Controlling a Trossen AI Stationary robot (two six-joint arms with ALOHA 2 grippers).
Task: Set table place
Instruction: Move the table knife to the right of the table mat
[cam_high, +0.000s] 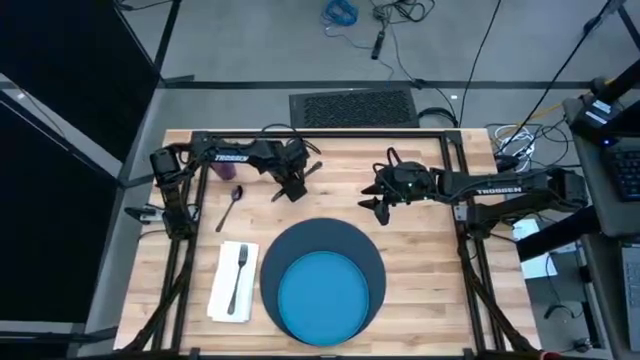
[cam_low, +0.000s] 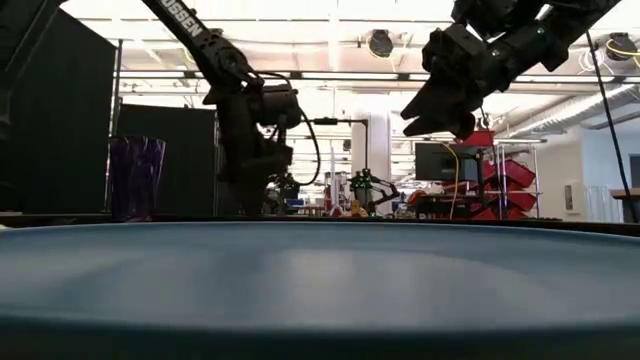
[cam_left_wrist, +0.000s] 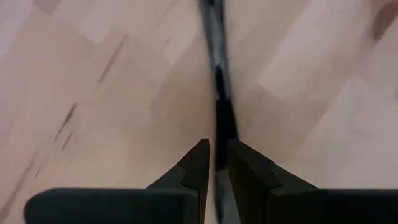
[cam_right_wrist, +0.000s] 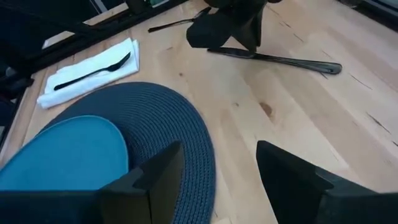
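Note:
On the table (cam_high: 420, 270) lies the dark blue mat (cam_high: 345, 240) with the bright blue plate (cam_high: 322, 295) on it. Left of the mat is the white napkin (cam_high: 222, 290), and the fork (cam_high: 238, 275) rests on it. The spoon (cam_high: 231, 207) and the purple cup (cam_high: 226, 171) are at the far left. The knife (cam_right_wrist: 280, 59) lies on the wood beyond the mat. My left gripper (cam_high: 290, 188) is shut on the knife. My right gripper (cam_high: 378, 205) hangs open above bare wood to the right of the knife, holding nothing. My left gripper pinches the knife between its two fingers (cam_left_wrist: 198, 162), near the knife's end closest to the mat (cam_left_wrist: 219, 118). The fingers come from above, slanting along the knife. The rest of the knife (cam_right_wrist: 311, 63) lies flat on the table, reaching toward the far edge.
The black frame (cam_high: 320, 135) runs around the table top. Bare wood lies right of the mat (cam_high: 420, 270) and between the two grippers. In the low view the plate's rim (cam_low: 320, 270) fills the foreground, with the cup (cam_low: 135, 175) standing behind it at the left.

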